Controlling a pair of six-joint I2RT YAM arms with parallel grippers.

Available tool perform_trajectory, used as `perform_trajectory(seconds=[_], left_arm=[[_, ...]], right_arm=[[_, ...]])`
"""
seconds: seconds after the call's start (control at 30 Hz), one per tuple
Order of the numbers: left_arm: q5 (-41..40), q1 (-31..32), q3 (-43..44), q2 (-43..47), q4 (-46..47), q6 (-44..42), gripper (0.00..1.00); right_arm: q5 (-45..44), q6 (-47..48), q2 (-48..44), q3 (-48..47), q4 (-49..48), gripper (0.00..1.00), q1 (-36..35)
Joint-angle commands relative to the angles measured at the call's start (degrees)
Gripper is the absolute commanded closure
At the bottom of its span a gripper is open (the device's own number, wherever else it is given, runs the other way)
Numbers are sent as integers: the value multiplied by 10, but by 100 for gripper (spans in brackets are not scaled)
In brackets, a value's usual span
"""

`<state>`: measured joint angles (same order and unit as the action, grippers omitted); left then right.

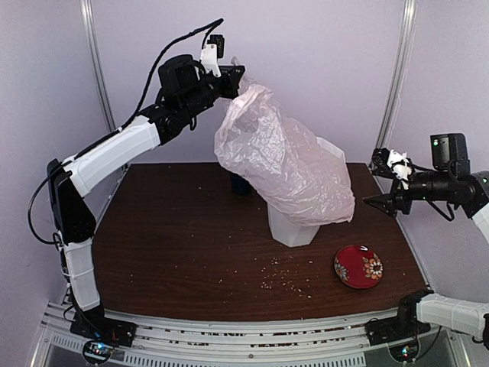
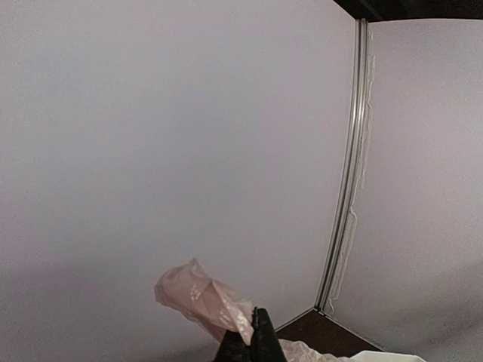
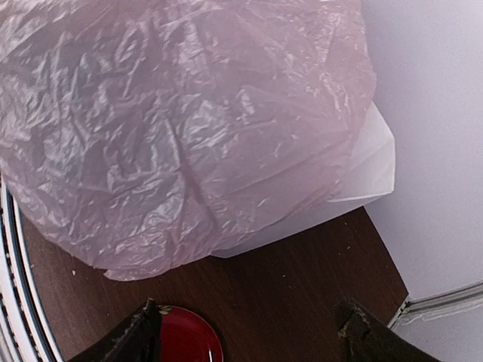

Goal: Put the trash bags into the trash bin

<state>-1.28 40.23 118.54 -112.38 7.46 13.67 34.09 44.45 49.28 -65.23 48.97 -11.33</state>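
With left end effector clamped on trash bag above trash bin, right end effector apart beside it: could slide down outside, being wider.

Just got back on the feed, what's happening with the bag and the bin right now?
The left gripper is shut on an upper edge of the pink trash bag, holding it high above the table. The rest of the bag drapes over the top of the white trash bin, covering it rather than sitting inside. The right gripper is open and empty, off to the bin's right, above a red dish.
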Motion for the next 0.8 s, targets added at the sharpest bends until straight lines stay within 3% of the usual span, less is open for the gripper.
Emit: perform_trajectory(seconds=[0.0, 0.23, 0.43, 0.53, 0.63, 0.77], left_arm=[[-12, 0, -4, 25, 1, 5, 100], [-12, 1, 0, 17, 1, 18, 100], [-20, 0, 5, 14, -8, 27, 100], [-19, 1, 9, 14, -13, 28, 100], [-14, 1, 11, 16, -17, 31, 100], [6, 1, 10, 21, -12, 42, 100]], right_arm=[[42, 136, -7, -12, 89, 18, -15], [12, 96, 0, -15, 26, 15, -75], [-99, 30, 33, -6, -59, 22, -237], [-205, -23, 39, 15, -148, 44, -300], [-265, -56, 63, -18, -201, 70, -301], [-305, -55, 110, -75, -259, 84, -278]])
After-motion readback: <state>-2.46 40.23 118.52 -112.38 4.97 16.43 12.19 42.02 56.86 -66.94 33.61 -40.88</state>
